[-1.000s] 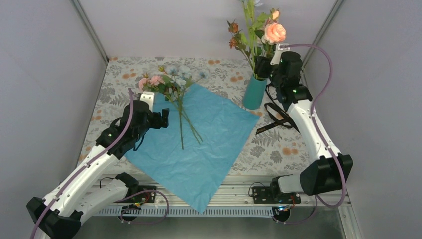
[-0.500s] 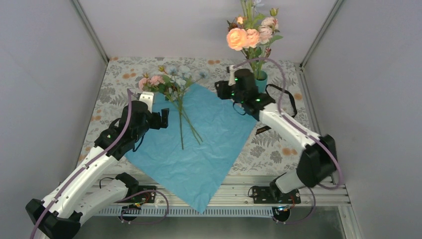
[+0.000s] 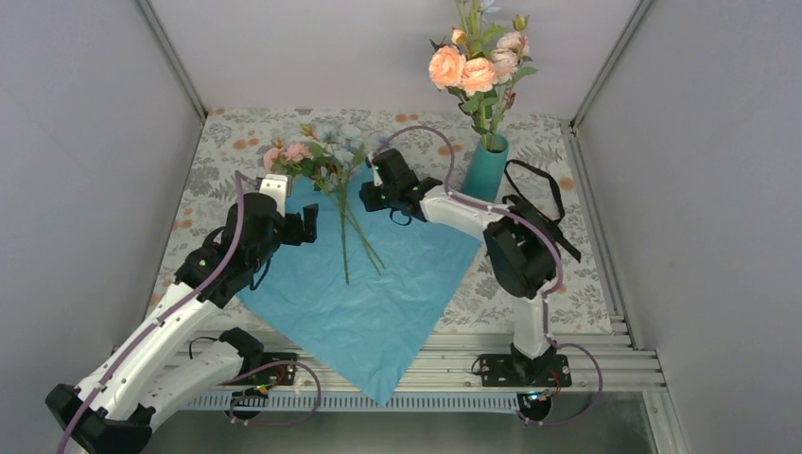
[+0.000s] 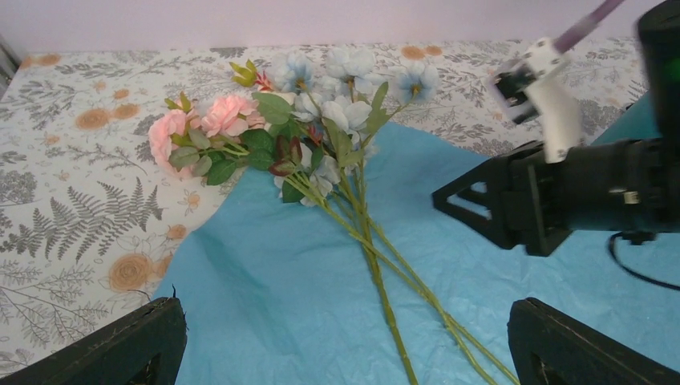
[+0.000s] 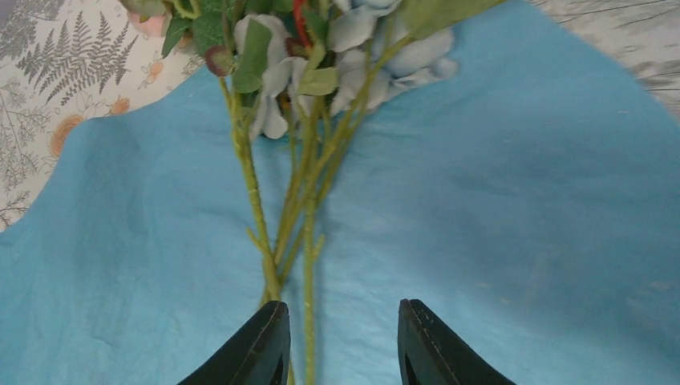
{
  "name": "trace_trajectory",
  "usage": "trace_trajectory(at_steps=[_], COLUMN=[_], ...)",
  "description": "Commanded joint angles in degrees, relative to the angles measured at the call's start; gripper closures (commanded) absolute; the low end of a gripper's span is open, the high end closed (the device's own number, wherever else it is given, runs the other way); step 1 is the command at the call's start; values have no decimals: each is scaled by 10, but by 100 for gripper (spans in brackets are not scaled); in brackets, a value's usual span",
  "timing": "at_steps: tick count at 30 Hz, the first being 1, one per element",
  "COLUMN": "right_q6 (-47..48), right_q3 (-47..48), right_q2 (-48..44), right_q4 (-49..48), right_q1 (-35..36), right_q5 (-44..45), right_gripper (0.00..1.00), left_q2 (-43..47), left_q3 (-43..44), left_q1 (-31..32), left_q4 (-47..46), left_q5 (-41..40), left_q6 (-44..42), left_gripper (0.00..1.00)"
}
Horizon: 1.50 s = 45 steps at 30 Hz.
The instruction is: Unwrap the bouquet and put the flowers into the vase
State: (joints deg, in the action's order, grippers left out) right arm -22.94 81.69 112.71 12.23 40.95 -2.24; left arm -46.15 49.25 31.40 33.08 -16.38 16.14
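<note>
The bouquet is unwrapped: its blue paper (image 3: 388, 274) lies flat mid-table. Several flowers (image 3: 326, 156) with long green stems (image 3: 347, 232) lie on its far left part. More flowers (image 3: 478, 71), peach and pink, stand upright in the teal vase (image 3: 484, 172) at the back. My right gripper (image 3: 365, 197) hovers low over the lying stems. In the right wrist view it (image 5: 341, 341) is open, with one stem (image 5: 309, 265) running between the fingers. My left gripper (image 3: 312, 225) waits wide open left of the stems; its wrist view (image 4: 345, 353) shows stems (image 4: 377, 265) ahead.
A black strap (image 3: 541, 194) lies looped right of the vase. The floral tablecloth (image 3: 227, 161) covers the table, boxed in by grey walls on three sides. A metal rail (image 3: 586, 364) runs along the near edge.
My right arm swung left from the vase to the stems on the paper, its jaws narrowing. The flowers it carried stay in the vase. The left arm has not moved.
</note>
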Motion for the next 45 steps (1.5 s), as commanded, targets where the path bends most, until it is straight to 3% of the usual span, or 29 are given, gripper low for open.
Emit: trace_trajectory(at_steps=[1,20,23,28,38,45], right_q6=[-10,0,0,2,-4,-21], right_q3=[58,162,167,151,36,18], right_q2=[57,195,203,175,50,69], right_q4=[2,58,64,50,-42,-25], right_q1=[24,38,39,39,56,56], right_q5=[-29,-22,-16,-4,46,53], right_gripper=[64,67,74,96,96,96], left_q2=[4,12,12,13,2,-2], left_q3=[0,-1,-1,-2,-1,1], left_q1=[2,3,2,2,2,2], left_q4=[-2,-3,-3,-3,1,7], left_q5=[-11,-6,-5,-4,-3,-5], left_q6=[8,8,8,8,12,20], left_gripper=[0,0,0,0,0,0])
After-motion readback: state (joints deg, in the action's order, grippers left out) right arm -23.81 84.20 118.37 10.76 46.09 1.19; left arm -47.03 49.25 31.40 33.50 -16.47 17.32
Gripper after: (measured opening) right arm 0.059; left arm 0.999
